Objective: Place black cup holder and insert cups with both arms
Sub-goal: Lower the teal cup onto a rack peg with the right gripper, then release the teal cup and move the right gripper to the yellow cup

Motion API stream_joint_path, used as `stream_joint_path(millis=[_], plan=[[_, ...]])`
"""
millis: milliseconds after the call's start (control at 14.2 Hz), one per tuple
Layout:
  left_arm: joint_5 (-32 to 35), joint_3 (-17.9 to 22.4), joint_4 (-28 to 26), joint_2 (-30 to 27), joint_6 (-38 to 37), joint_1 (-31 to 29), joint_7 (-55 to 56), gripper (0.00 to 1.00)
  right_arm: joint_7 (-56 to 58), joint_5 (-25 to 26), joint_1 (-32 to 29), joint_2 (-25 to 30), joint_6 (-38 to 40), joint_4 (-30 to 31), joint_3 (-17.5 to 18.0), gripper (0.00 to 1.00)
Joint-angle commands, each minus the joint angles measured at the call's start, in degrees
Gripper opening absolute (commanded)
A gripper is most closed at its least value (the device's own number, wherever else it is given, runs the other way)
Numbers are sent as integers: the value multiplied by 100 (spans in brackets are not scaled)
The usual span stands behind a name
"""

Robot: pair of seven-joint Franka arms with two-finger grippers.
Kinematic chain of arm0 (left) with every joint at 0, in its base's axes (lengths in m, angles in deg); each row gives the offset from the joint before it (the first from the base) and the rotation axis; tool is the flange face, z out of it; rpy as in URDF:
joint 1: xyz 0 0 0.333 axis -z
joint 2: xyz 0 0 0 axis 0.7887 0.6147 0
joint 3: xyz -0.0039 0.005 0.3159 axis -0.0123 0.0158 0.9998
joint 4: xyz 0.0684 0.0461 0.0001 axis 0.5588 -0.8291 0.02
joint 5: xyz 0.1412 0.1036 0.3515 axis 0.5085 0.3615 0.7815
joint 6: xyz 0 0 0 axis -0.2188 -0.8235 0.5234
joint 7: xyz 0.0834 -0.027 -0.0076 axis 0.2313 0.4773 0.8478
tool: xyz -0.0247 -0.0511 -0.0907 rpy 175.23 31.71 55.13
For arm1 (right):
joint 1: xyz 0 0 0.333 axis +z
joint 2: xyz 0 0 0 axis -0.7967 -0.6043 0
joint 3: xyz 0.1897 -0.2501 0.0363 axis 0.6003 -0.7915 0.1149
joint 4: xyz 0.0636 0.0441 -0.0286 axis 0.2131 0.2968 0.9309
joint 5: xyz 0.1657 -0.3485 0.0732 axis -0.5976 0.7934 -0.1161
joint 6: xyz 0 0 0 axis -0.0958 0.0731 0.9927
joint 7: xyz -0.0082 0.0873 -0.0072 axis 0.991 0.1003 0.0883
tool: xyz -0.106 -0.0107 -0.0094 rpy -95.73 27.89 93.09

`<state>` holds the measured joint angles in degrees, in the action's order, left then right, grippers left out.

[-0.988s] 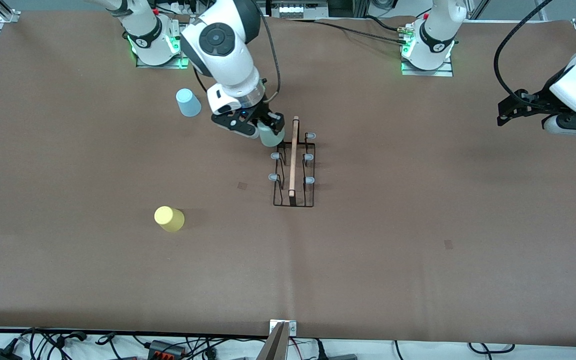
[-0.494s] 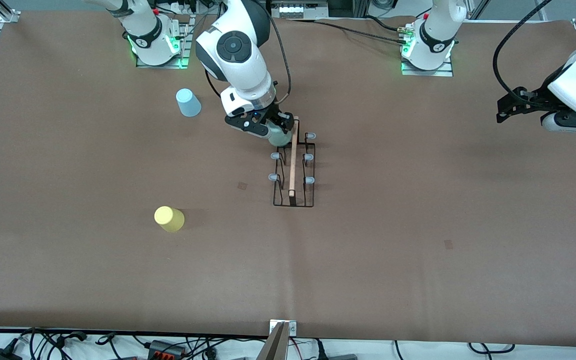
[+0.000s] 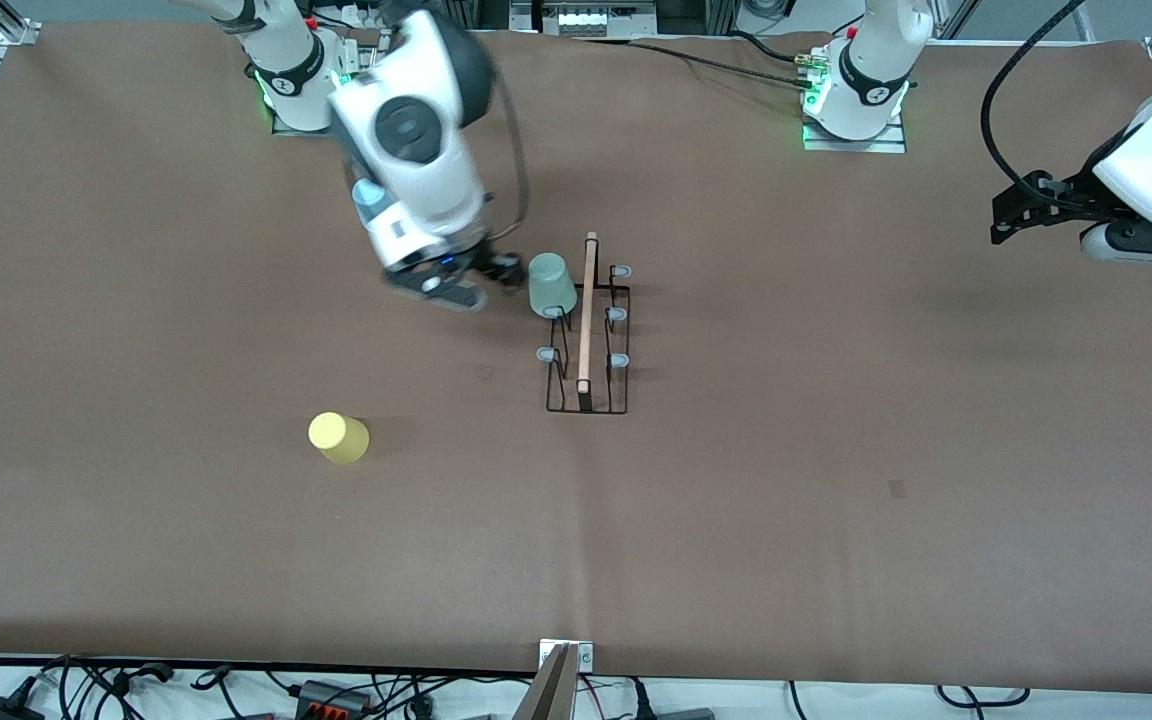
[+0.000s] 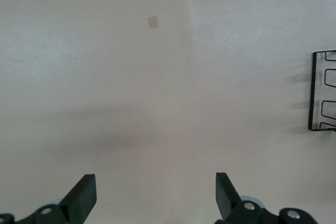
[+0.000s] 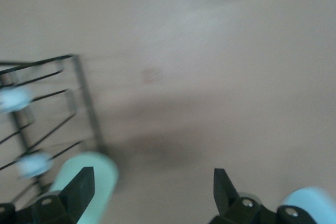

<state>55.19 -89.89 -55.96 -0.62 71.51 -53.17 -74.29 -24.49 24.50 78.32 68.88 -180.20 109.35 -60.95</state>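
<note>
The black cup holder (image 3: 586, 345) with its wooden rod handle stands mid-table. The mint green cup (image 3: 550, 284) sits upside down on its end peg nearest the robot bases. My right gripper (image 3: 481, 283) is open and empty, just beside that cup toward the right arm's end. In the right wrist view the open gripper (image 5: 151, 190) has the mint cup (image 5: 100, 174) beside one finger, with the holder (image 5: 79, 93) close by. The yellow cup (image 3: 338, 438) stands nearer the front camera. The light blue cup (image 3: 364, 196) is mostly hidden by the right arm. My left gripper (image 3: 1011, 215) waits open at the left arm's end.
The left wrist view shows the open left gripper (image 4: 154, 195) over bare brown table, with the holder's end (image 4: 321, 90) at the edge of the view. A small dark mark (image 3: 897, 488) lies on the table. Cables run along the table's front edge.
My right gripper let go of the mint green cup on the holder's peg and drew away toward the right arm's end. The cup stays on the holder. The left arm barely moved.
</note>
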Motion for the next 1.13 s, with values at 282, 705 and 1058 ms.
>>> stream_joint_path(millis=[282,705,1058], plan=[[-133,-20,129,89,-149,-65,-47,100,2937,490,-1300,-427,-605,-16,-545,100],[-133,-20,138,89,-255,-47,-21,100,3178,542,-1521,-1411,-1996,-481,-545,100],[-133,-20,138,89,-272,-39,-21,100,3187,560,-1530,-1798,-2346,-649,-554,100]])
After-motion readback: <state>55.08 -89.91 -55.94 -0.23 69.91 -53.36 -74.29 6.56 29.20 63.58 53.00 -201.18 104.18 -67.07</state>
